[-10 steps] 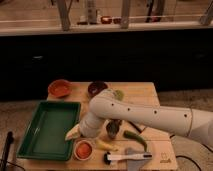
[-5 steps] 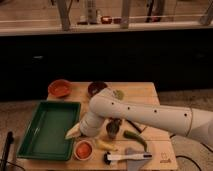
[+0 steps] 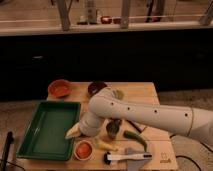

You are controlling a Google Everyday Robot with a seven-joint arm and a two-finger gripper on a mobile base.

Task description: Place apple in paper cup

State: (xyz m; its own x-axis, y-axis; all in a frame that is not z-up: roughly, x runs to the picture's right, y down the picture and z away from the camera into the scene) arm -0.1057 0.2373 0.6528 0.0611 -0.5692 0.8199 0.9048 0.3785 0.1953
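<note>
The paper cup (image 3: 76, 153) is a short white cup near the table's front edge, just right of the green tray. The apple (image 3: 83, 148) shows as a round red-orange shape sitting inside the cup's mouth. My white arm reaches in from the right across the table. My gripper (image 3: 74, 132) is at its end, pointing down-left over the tray's right rim. It is just above and slightly left of the cup.
A green tray (image 3: 35, 145) fills the left. An orange bowl (image 3: 60, 88) and a dark red bowl (image 3: 96, 88) stand at the back. A grey metal cup (image 3: 113, 129), a green pepper (image 3: 135, 139), a yellow item (image 3: 105, 145) and a white brush (image 3: 126, 156) lie near the cup.
</note>
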